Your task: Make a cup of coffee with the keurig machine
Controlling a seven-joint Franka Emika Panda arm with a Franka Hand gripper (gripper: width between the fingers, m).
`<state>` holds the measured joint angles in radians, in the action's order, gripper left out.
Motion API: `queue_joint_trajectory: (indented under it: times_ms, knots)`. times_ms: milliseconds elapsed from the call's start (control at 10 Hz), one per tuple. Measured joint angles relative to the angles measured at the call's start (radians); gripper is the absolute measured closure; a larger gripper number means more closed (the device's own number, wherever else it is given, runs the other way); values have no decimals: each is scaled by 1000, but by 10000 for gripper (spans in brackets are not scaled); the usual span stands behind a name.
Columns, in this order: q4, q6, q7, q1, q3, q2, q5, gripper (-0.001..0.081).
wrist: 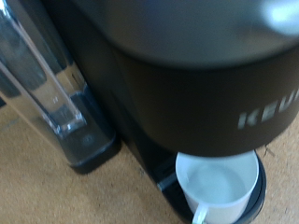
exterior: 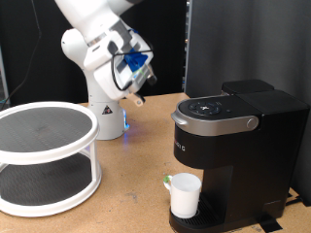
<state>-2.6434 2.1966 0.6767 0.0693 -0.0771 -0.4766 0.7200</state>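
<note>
The keurig machine (exterior: 238, 146) is a black box with a silver-grey top ring, standing at the exterior view's right. The white cup (exterior: 185, 194) stands on its drip tray under the spout, handle towards the exterior view's left. My gripper (exterior: 137, 95) hangs in the air at the exterior view's upper left, well above the table and apart from the machine. In the wrist view the machine's front (wrist: 187, 84) fills the picture, with the cup (wrist: 220, 182) looking empty below it. My fingers do not show there.
A white two-tier round shelf (exterior: 44, 155) stands at the exterior view's left. The white arm base (exterior: 105, 112) stands behind it. The machine's clear water tank (wrist: 47, 84) is on its side. Bare wooden table (exterior: 131, 184) lies between shelf and machine.
</note>
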Motion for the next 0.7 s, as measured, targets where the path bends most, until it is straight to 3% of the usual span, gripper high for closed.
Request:
queue_joint_trajectory:
  times_ms: [700]
  knots:
    - [113,-209,-107,8,-32,-117,-14,0]
